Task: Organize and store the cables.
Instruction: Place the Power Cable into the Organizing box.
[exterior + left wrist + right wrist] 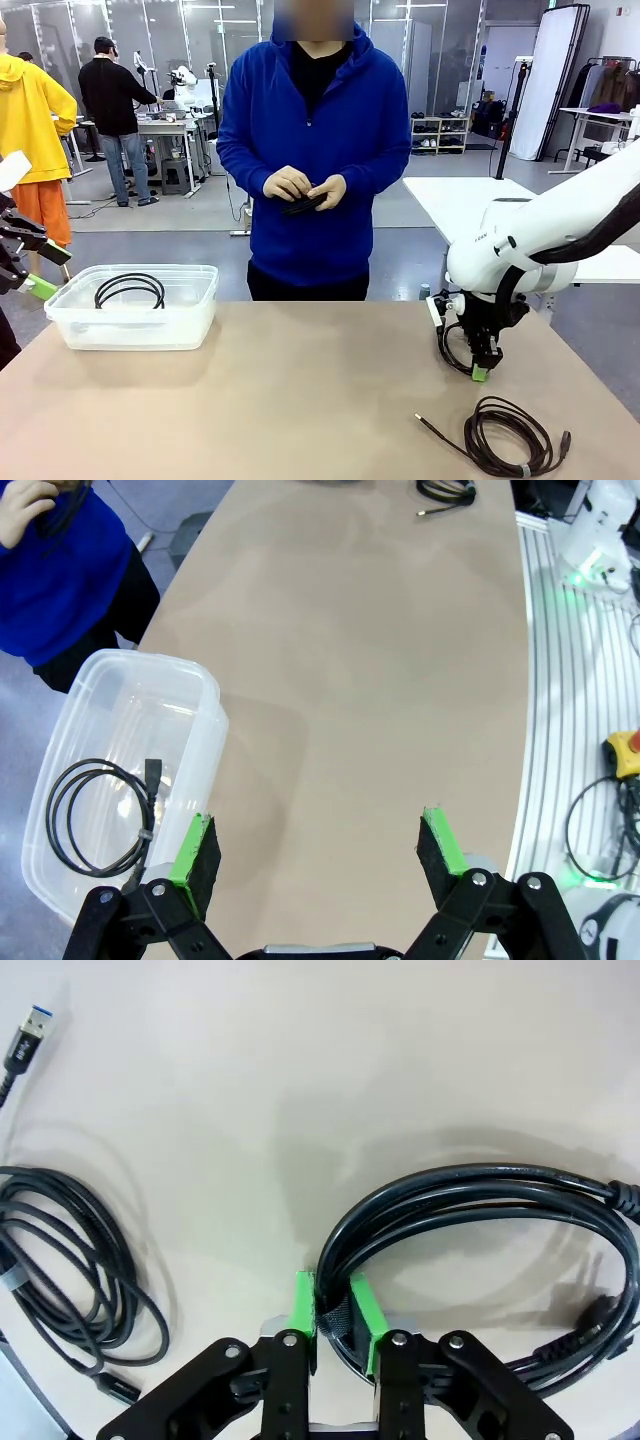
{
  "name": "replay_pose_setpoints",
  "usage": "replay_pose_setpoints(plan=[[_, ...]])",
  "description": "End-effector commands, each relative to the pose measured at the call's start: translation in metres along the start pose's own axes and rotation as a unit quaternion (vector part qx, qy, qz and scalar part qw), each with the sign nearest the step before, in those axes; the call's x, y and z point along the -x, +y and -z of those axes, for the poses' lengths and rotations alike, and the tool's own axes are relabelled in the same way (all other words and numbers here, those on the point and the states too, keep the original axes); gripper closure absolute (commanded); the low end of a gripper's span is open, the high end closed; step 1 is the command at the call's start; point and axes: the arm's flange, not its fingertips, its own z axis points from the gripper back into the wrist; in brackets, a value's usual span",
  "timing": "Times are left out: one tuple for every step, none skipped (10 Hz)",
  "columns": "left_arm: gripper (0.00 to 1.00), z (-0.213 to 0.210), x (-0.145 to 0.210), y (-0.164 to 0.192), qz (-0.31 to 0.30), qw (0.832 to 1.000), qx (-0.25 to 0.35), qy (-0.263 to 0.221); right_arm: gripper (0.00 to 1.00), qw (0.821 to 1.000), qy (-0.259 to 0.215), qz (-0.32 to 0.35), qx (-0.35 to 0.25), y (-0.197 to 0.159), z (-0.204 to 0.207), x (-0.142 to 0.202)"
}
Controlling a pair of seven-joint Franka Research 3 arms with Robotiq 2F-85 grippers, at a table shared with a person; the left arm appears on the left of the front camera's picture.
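My right gripper (480, 371) (332, 1317) is shut on a black coiled cable (452, 352) (480, 1192), its green pads pinching the strands at the coil's velcro tie, low over the table's right side. A second, larger coiled cable (510, 436) (70, 1250) lies on the table beside it, one loose end stretched out with a USB plug (30, 1028). In the clear plastic bin (190, 300) (205, 685) at the table's left lies another coil (130, 288) (95, 815). My left gripper (35, 270) (320, 852) hangs open near the bin, holding nothing. The person holds a further black cable (302, 205) in both hands.
The person in a blue hoodie (320, 130) stands at the table's far edge, hands at waist height. The tan tabletop (300, 400) lies bare between the bin and my right arm (540, 235).
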Motion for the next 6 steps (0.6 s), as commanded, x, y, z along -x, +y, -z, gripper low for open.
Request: replay_pose_setpoints(plan=[[0.00,-0.003,-0.003,0.000,-0.006,1.000,-0.002,0.011,1.00,1.000,-0.012,0.019,0.013,0.011,-0.030,0.001],[0.00,-0.003,-0.003,0.000,-0.006,1.000,-0.002,0.011,1.00,1.000,-0.011,0.022,0.015,0.016,-0.051,-0.002],[0.00,-0.003,-0.003,0.000,-0.006,1.000,-0.002,0.011,1.00,0.999,-0.009,0.019,0.027,0.022,-0.073,-0.006],[0.00,-0.003,-0.003,0.000,-0.006,1.000,-0.002,0.011,1.00,0.999,-0.019,0.014,0.038,0.032,-0.099,-0.012],[0.00,-0.003,-0.003,0.000,-0.006,1.000,-0.002,0.011,1.00,0.999,-0.030,0.010,0.035,0.037,-0.117,-0.014],[0.00,-0.003,-0.003,0.000,-0.006,1.000,-0.002,0.011,1.00,0.999,-0.030,0.015,0.041,0.040,-0.129,-0.016]])
